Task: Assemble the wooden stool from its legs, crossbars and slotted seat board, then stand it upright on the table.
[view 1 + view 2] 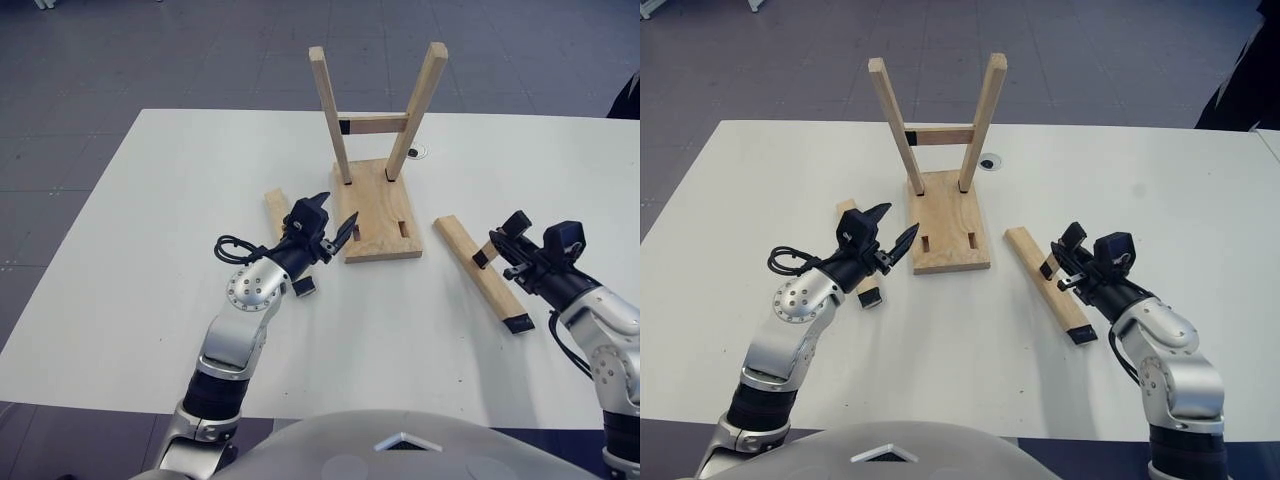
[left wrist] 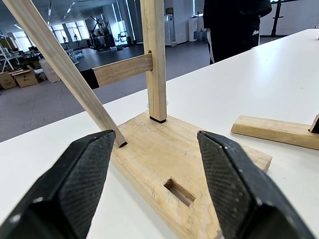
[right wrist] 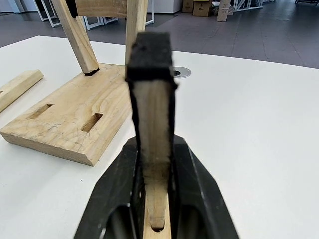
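Left gripper (image 1: 339, 206) is over the near-left part of the table (image 1: 150, 250), with its fingers spread wide and nothing in them. The tips point at the near-left corner of the seat board (image 1: 385, 205) and sit just off it.

The left loose leg (image 1: 275, 207) lies flat under that gripper. Its middle is hidden by the fingers and wrist. One wooden end shows on the far side and a black-capped end on the near side, so the long axis runs near to far.

Right gripper (image 3: 155, 149) is toward the table's right edge and is clamped on a short wooden bar (image 3: 152, 109). The bar's black-capped end points up. Its lower end sticks out past the fingers. Can't tell if the bar is joined to the right loose leg (image 1: 497, 292) just beside it. That leg lies flat and slants from far-left to near-right, with a black cap on its near end.

The seat board lies flat mid-table with its long axis near to far. The two near slots are empty.

Left upright leg (image 1: 330, 115) and right upright leg (image 1: 418, 110) stand in the far slots and splay apart toward the top. A crossbar (image 1: 378, 124) joins them and runs left to right, with its left end black. The tops of both legs are cut off in the left wrist view.

The grommet is just to the right of the right upright leg, near the far edge.
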Controlling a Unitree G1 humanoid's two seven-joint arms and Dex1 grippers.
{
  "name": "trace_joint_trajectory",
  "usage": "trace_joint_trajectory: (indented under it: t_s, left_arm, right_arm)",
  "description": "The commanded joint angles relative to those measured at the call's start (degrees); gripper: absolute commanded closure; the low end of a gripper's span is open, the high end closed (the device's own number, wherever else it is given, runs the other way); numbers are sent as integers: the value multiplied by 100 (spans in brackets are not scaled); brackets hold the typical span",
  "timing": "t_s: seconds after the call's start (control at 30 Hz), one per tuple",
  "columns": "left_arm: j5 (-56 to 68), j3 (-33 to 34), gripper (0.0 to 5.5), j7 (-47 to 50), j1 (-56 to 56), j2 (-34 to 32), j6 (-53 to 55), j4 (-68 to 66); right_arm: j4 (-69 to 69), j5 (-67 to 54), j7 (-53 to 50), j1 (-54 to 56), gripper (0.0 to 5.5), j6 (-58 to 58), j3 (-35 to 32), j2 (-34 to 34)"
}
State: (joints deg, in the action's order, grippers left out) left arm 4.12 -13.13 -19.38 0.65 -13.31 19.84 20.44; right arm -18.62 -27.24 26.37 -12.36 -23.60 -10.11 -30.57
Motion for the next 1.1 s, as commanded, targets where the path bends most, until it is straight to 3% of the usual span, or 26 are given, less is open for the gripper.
trace_joint_trajectory:
  t_s: [0.03, 0.27, 0.73, 1.1]
  left_arm:
    - [-35, 63, 245, 18, 59, -8, 33, -72]
    - [-11, 78, 245, -16, 77, -32, 61, -67]
    - [-31, 12, 245, -19, 9, -14, 28, -45]
    - [-28, 16, 245, -30, 17, -19, 19, -58]
  right_arm:
    - [1336, 939, -350, -771, 510, 411, 467, 351]
    - [2310, 1217, -503, -385, 510, 1535, 517, 624]
    - [1127, 762, -768, 826, 510, -622, 609, 513]
    - [931, 834, -895, 1005, 510, -700, 465, 700]
